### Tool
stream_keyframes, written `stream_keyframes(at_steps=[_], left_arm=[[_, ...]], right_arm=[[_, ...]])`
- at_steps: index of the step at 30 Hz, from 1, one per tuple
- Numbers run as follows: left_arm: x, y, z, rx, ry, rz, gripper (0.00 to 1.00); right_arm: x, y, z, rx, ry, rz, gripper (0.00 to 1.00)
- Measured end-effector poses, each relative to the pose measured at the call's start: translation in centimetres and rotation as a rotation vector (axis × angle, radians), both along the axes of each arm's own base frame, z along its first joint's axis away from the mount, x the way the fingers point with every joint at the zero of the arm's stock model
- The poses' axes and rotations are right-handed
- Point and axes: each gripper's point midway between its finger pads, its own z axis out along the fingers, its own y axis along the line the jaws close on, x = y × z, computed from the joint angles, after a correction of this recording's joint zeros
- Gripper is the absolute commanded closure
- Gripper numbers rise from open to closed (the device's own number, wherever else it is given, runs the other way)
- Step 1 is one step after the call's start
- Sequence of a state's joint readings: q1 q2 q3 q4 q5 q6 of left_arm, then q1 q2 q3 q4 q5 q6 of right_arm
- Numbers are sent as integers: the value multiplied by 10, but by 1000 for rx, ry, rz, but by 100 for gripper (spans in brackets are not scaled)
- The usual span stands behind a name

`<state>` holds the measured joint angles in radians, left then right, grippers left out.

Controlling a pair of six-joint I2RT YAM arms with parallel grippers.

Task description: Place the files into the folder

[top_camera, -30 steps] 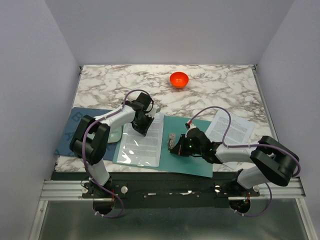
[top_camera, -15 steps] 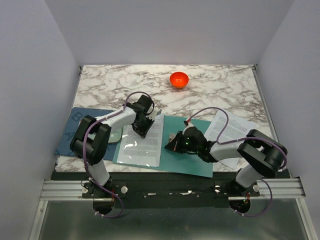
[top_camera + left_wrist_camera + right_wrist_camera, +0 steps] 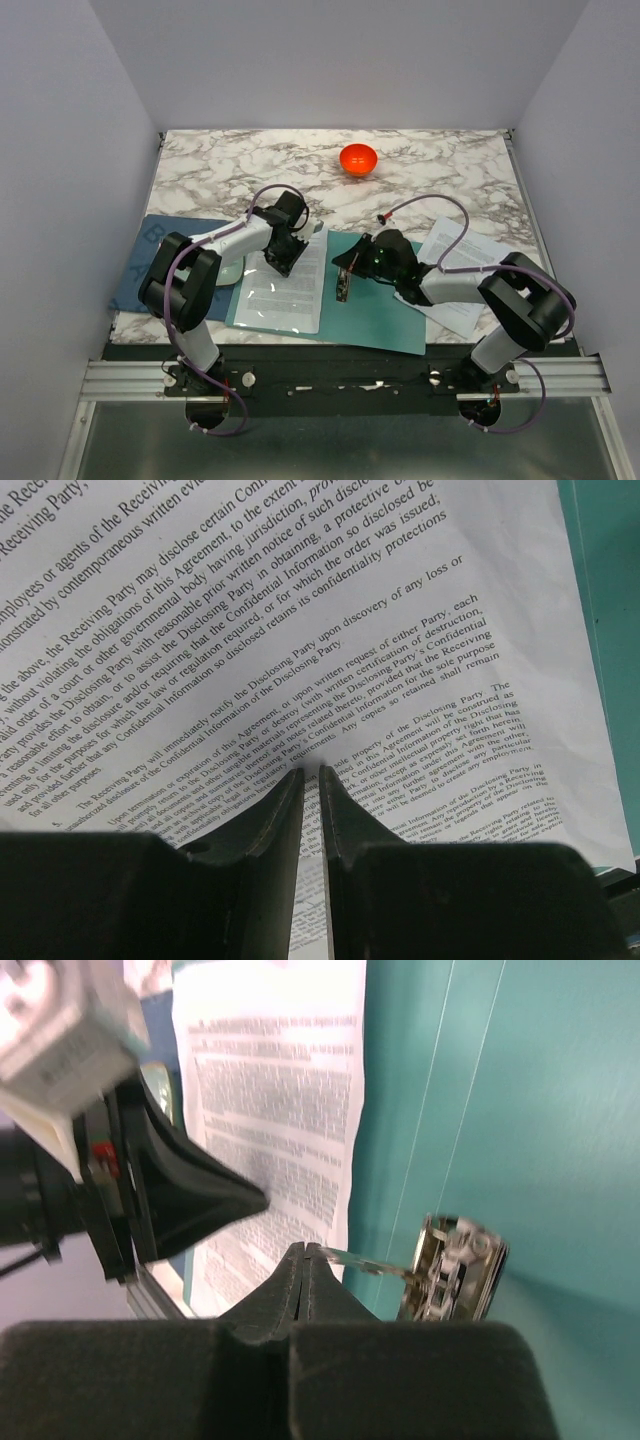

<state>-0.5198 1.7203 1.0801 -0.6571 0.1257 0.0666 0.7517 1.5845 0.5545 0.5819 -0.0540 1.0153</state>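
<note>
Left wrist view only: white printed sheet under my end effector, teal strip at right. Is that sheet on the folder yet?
Observer: Yes. The white printed paper sheet lies on the left half of the open teal-green flat folder.
Operator: Right arm?
Observer: The right end effector is shut, and seems to pinch the thin lever of the folder's metal clip.
Operator: Any files outside?
Observer: One. A second white printed sheet lies on the marble table, right of the folder.
</note>
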Motion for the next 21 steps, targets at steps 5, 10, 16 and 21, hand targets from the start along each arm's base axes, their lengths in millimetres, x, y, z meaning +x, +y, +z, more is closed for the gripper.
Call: stream_keyframes(at_steps=[5, 10, 16, 21], left_arm=[[0, 2, 0, 10, -2, -10, 75], [-2, 4, 0, 21, 2, -16, 76], [-6, 7, 6, 28, 6, -20, 76], [-4, 7, 17, 25, -8, -29, 75]], right_arm=[[28, -8, 9, -24, -31, -25, 96], [45, -14, 16, -84, -24, -33, 67], [39, -29, 44, -201, -37, 15, 43], [23, -60, 76, -347, -42, 0, 36]])
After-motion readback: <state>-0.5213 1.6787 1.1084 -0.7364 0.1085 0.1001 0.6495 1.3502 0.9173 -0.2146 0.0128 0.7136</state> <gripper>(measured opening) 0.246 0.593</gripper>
